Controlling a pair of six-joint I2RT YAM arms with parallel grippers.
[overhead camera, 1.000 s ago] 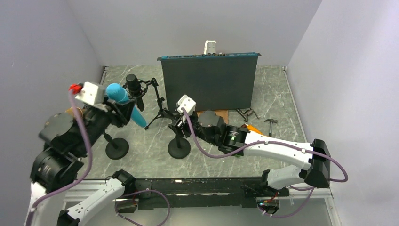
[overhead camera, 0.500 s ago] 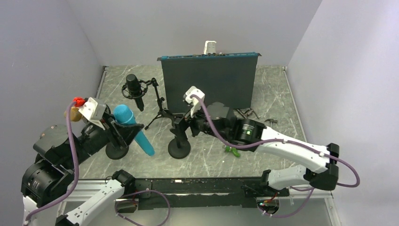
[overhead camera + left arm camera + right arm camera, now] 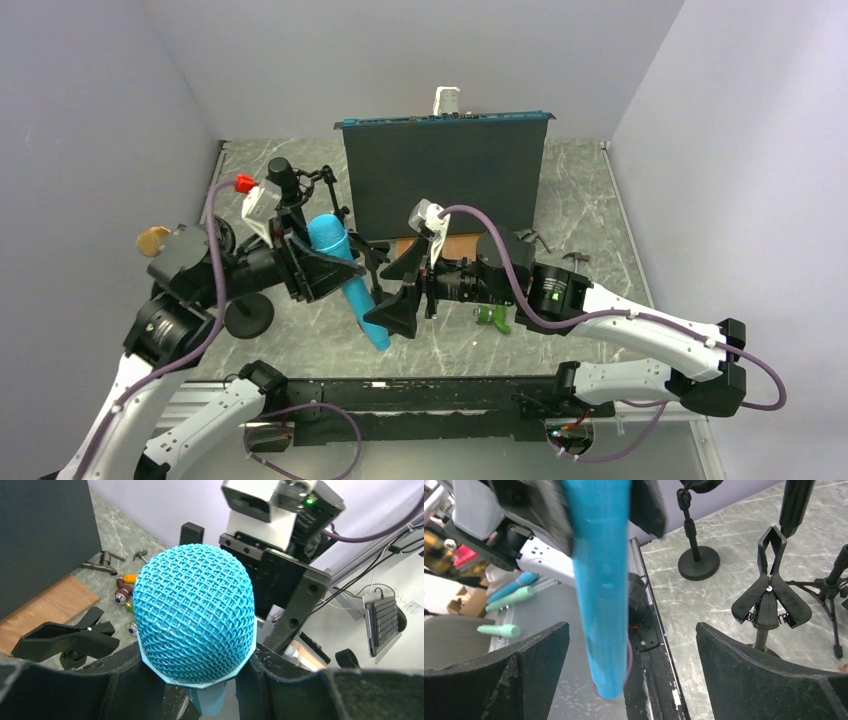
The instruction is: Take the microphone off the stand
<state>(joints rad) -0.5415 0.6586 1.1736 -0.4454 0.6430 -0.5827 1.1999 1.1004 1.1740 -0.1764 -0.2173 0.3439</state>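
Observation:
The blue microphone [image 3: 347, 282] hangs head-up and tilted in the air over the near middle of the table. My left gripper [image 3: 312, 268] is shut on its neck just under the mesh head [image 3: 195, 612]; the black fingers [image 3: 285, 675] press both sides. My right gripper [image 3: 385, 295] is open, and the microphone's handle [image 3: 603, 585] hangs between its fingers [image 3: 751, 665] without touching them. The black clip stand [image 3: 770, 602] stands empty to the right in the right wrist view; its clip also shows in the left wrist view [image 3: 65, 639].
A second round-base stand [image 3: 248, 315] stands at the left. A black studio microphone on a tripod [image 3: 286, 182] is behind it. A tall dark panel [image 3: 445, 178] stands at the back. A green object [image 3: 492, 318], a wooden board [image 3: 463, 243] and small tools [image 3: 530, 240] lie right of centre.
My left gripper has carried the blue microphone rightward toward the table's middle. My right gripper has risen and turned, and now has its open fingers either side of the microphone's handle.

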